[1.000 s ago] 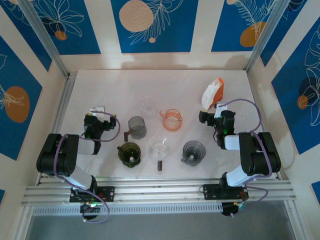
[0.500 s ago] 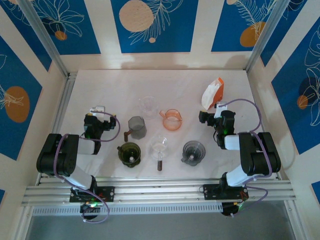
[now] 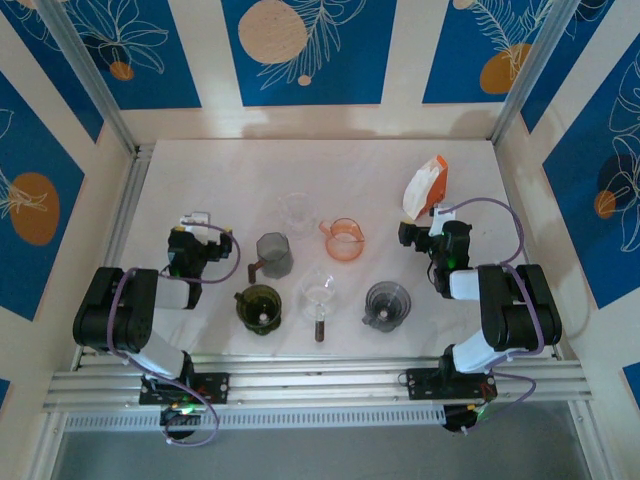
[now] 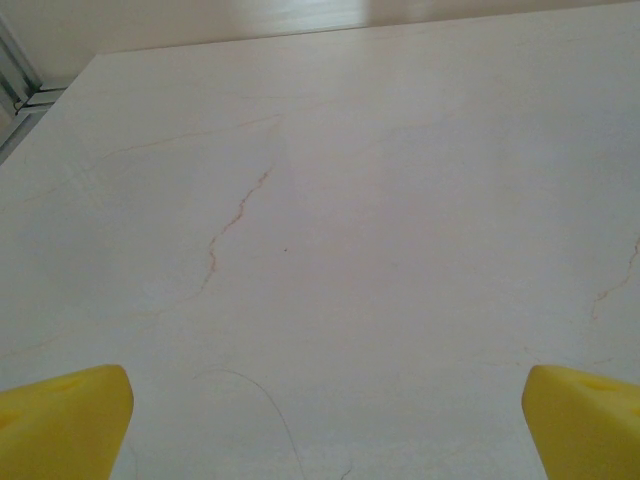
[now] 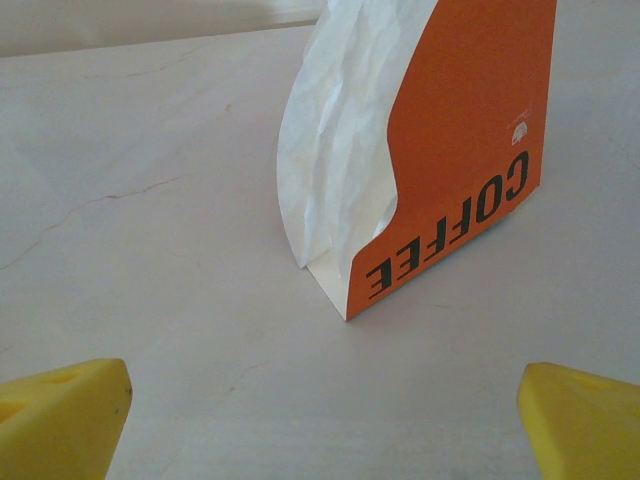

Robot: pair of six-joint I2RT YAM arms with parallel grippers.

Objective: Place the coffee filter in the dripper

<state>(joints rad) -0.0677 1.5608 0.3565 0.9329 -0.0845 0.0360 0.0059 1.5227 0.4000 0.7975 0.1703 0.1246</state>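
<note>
Yellow pads (image 5: 60, 410) on your right gripper (image 5: 322, 405) stood wide apart with nothing between them. Your left gripper (image 4: 325, 415) was the same, its fingers spread over bare bench (image 4: 330, 200). Over the last second you changed nothing: both arms sat where they had been, the jaws were as wide as before, and no item had shifted. For the task that meant no progress. The filter was still to be picked up, and I saw no paper in any dripper.

Just ahead of your right fingers, near the far right corner of the bench, stood the filter pack (image 5: 460, 150). It was a stiff, matte orange card sleeve, fan-shaped and flat-sided, its COFFEE lettering upside down to the wrist camera. From its open side bulged the paper filters (image 5: 335, 130), white, thin and crinkled, in soft curved layers. I judged they would crumple or fan apart under a hard pinch.

Further out, across the middle of the bench, sat two rows of small vessels. Toward the far edge were a glass cup (image 3: 295, 210), a translucent orange dripper (image 3: 343, 240) and a grey dripper (image 3: 274, 253) with a brown handle. Toward the near edge were a dark green dripper (image 3: 259, 306), a clear dripper (image 3: 319, 290) and a smoky dripper (image 3: 387, 303). I could not tell which one you meant to fill. The bench itself was pale, smooth and faintly veined like marble.
</note>
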